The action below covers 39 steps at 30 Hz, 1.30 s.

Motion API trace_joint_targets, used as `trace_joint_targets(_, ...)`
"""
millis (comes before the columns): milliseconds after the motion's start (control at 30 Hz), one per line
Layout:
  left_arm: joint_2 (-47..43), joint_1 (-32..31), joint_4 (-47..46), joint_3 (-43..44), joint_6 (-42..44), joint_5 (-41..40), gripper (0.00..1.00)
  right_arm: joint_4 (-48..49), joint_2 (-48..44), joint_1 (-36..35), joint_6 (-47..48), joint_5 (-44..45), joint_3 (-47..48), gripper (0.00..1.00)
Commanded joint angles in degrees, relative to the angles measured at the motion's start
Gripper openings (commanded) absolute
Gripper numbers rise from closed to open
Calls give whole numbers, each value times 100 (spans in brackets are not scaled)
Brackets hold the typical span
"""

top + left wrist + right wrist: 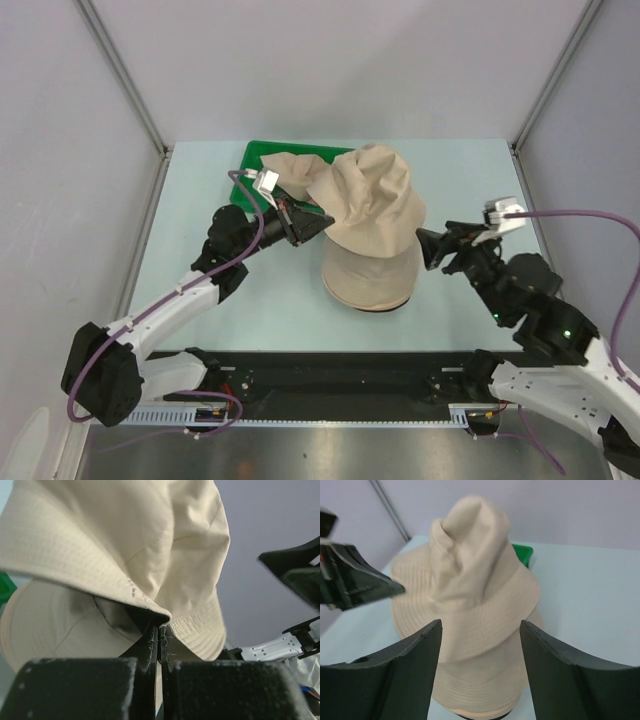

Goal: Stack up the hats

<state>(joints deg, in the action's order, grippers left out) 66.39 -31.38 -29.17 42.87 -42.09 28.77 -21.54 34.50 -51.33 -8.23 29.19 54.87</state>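
A beige hat (375, 195) hangs crumpled over a lower stack of beige hats (368, 280) at the table's middle. My left gripper (318, 222) is shut on the upper hat's left brim; in the left wrist view its gripper (161, 630) pinches the brim edge, with the hat (125, 535) draped above and the lower hat (50, 625) behind. My right gripper (428, 248) is open and empty just right of the stack. In the right wrist view the gripper (480, 625) frames the upper hat (470, 575) and the lower hat (480, 685), apart from both.
A green tray (258, 152) sits at the back left behind the left gripper, with the upper hat's brim reaching over it. The tray's corner shows in the right wrist view (522, 554). Grey walls enclose the table on three sides.
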Motion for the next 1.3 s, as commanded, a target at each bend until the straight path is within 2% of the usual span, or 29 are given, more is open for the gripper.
trace_joint_targets(0,-381,17,-150,-279,-72,58,0,-605,-295,-35,-635,-326,629,68)
trace_joint_targets(167,-592,17,-291,-604,-45,260,0,-711,125,35,-1040,202,700,78)
trace_joint_targets(267,-627,9,-256,-692,-10,488,0,-624,748,386,-1347,-780,779,79)
trace_joint_targets(300,-619,9,-213,-719,7,558,0,-493,821,935,-1461,-1653,719,79)
trace_joint_targets(367,-592,9,-195,-850,16,647,0,93,883,1649,-1856,-2624,482,79)
trace_joint_targets(400,-592,17,-186,-903,25,656,1,324,857,2375,-2049,-3490,202,79)
trace_joint_targets(433,-610,9,-160,-973,42,630,0,552,830,2843,-2234,-3943,51,78)
trace_joint_targets(467,-627,17,-133,-1104,60,516,0,1024,821,3257,-2758,-4391,-81,78)
trace_joint_targets(500,-645,17,-107,-1184,86,454,0,1307,804,4105,-3024,-5274,-447,78)
trace_joint_targets(600,-811,17,-115,-1465,95,164,0,2800,944,5087,-4385,-6867,-1003,76)
trace_joint_targets(633,-847,26,-124,-1518,95,137,0,3170,1084,5576,-4615,-7109,-1283,75)
trace_joint_targets(667,-908,18,-133,-1571,95,120,0,3687,1163,5694,-4757,-7285,-1364,75)
trace_joint_targets(700,-926,17,-98,-1589,113,111,0,3779,1225,5713,-4784,-7426,-1391,75)
trace_joint_targets(800,-944,26,-54,-1633,139,128,0,3551,1392,5652,-4635,-7419,-1295,75)
trace_joint_targets(933,-996,35,-141,-1747,43,-47,0,4725,1287,5889,-5361,-7577,-1716,78)
trace_joint_targets(1000,-996,44,-291,-1835,-89,-117,0,4896,1322,5898,-5470,-7779,-1682,78)
trace_joint_targets(1167,-882,105,-370,-1818,-186,-109,0,4730,1427,5959,-5435,-7648,-1550,79)
trace_joint_targets(1267,-821,132,-423,-1800,-177,-21,0,3975,1725,5942,-5006,-7751,-1339,79)
